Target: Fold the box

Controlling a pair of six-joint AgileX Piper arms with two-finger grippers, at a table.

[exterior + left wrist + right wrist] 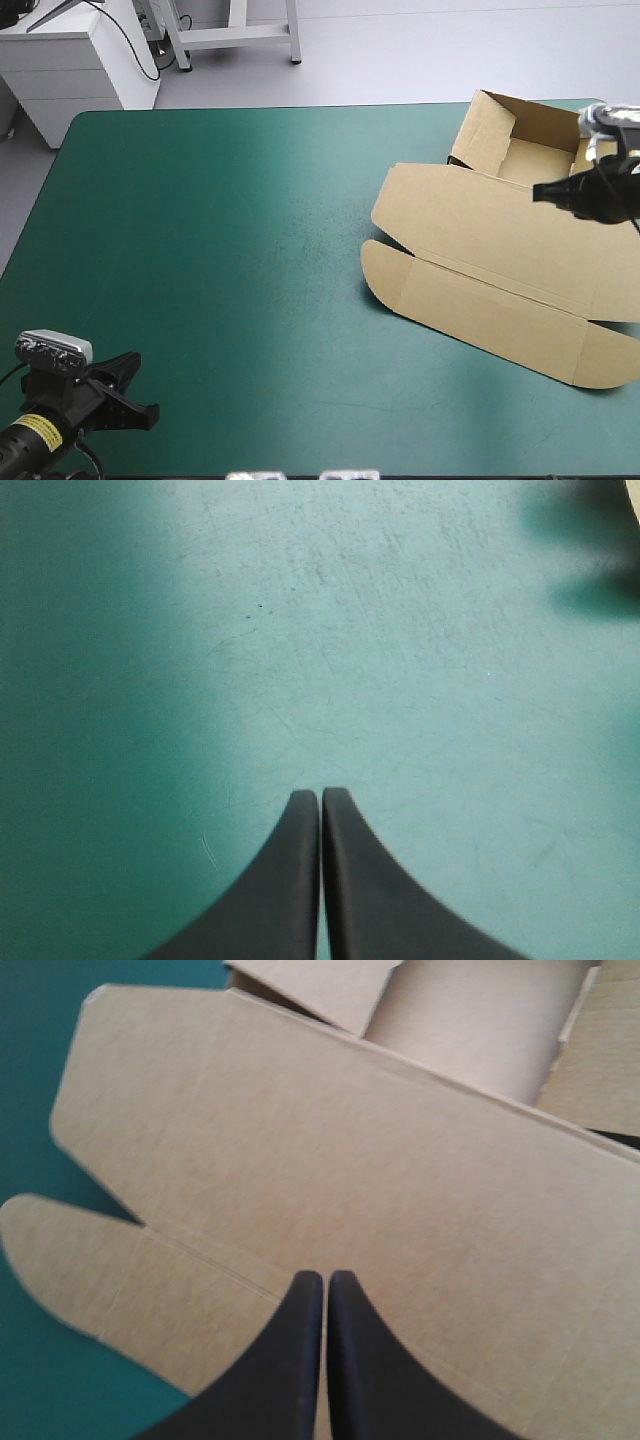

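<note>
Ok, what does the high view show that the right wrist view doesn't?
Only the high view: the left gripper at the near left corner of the teal-green cover, far from the box, and the box whole, with its second flap at the right. Only the right wrist view: the right gripper seen close, fingers shut in one arch, nothing between them. Both: the right gripper over the flat lid, part of the tray, the first flap and the cover.

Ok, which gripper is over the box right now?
The right gripper: shut, above the flat lid of the box. The left gripper, also shut, is over bare teal-green cover, far from the box.
</note>
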